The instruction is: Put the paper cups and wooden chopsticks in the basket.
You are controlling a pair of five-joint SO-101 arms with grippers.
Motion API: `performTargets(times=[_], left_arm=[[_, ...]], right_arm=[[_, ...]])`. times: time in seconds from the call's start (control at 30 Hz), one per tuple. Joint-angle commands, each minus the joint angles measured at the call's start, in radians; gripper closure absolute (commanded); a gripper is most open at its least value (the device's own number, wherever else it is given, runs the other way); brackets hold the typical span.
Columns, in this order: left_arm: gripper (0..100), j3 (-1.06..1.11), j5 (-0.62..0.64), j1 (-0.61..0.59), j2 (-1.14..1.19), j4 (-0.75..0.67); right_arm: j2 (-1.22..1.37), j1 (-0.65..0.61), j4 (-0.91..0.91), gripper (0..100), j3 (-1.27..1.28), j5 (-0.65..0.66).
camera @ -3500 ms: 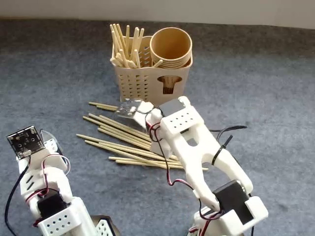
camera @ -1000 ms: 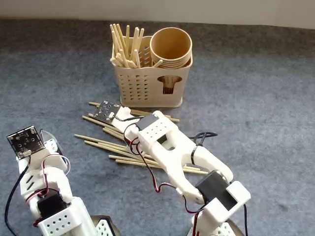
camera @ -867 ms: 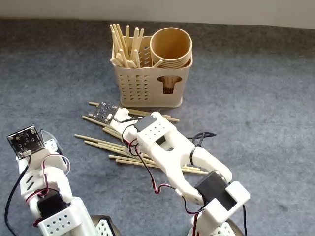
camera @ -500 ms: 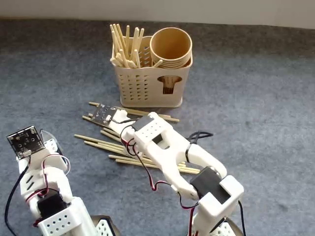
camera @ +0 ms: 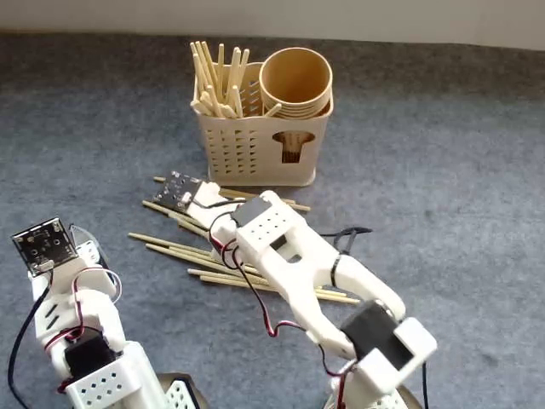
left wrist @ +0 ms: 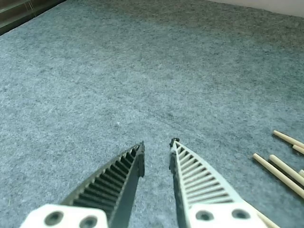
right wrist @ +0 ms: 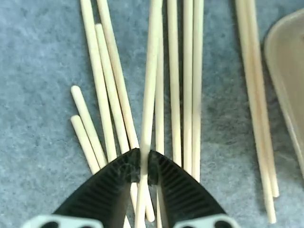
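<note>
Chopstick (right wrist: 149,85) round, pale wood | right claw (right wrist: 144,160) black, tapered, pinching it

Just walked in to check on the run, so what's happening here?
The right gripper is low over the loose wooden chopsticks on the grey carpet, shut on one thin wooden chopstick. The beige perforated basket behind them holds stacked brown paper cups and a bunch of upright chopsticks. The left gripper is open over bare carpet, holding nothing.

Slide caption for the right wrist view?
Right claw shut on one wooden chopstick, other chopsticks loose on grey carpet.
</note>
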Motion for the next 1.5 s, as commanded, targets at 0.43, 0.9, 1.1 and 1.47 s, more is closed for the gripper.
performTargets(times=[0.43,0.9,1.1,1.47], left_arm=[[89,0.019,-0.006,0.062,-0.007,-0.064],[89,0.021,-0.098,0.234,-0.004,0.083],[89,0.021,-0.140,0.289,-0.004,0.123],[89,0.021,-0.140,0.291,-0.001,0.123]], right_arm=[[-0.645,0.047,0.041,99.4,0.173,-0.170],[-1.076,0.053,0.035,99.4,0.176,-0.304],[-1.076,0.090,-0.255,99.4,0.179,-0.298],[-0.871,0.173,-0.917,99.4,0.231,-0.298]])
